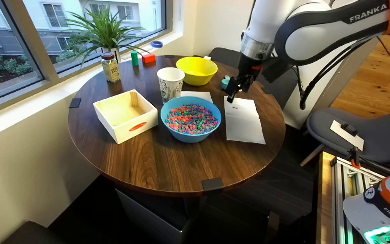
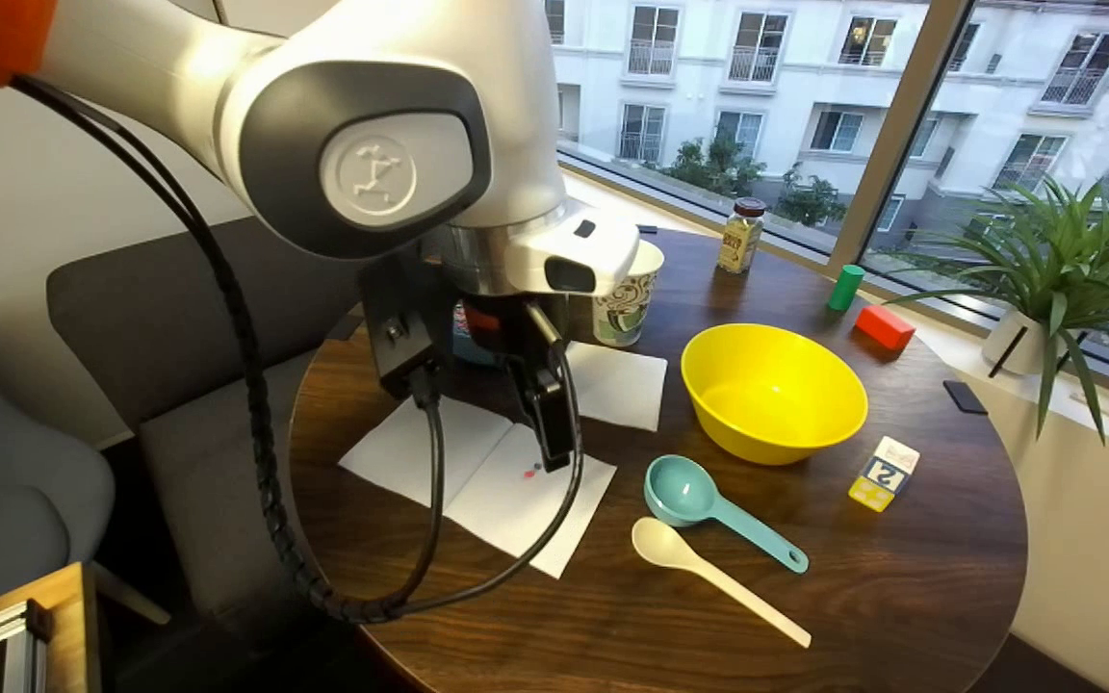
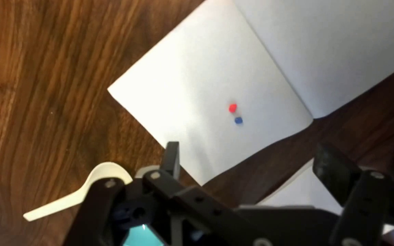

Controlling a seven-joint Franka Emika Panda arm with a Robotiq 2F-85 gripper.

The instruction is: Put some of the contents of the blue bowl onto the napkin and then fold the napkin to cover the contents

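Wrist view: our end effector (image 3: pixel 248 155), jaws apart; napkin (image 3: pixel 262 68) at twelve o'clock, two bits of contents (image 3: pixel 233 108) on it. We expect it limp, light, slippery on the tabletop (image 3: pixel 63 85); in an exterior view, we'd pinch its bare half (image 1: pixel 244 129) by the six-o'clock edge.

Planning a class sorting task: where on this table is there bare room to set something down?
Bare wood lies between the wooden box, blue bowl and black edge pad, and between the teal measuring scoop, number block and table edge. Crowded: around the paper cup, yellow bowl and open napkin, where the gripper hangs.
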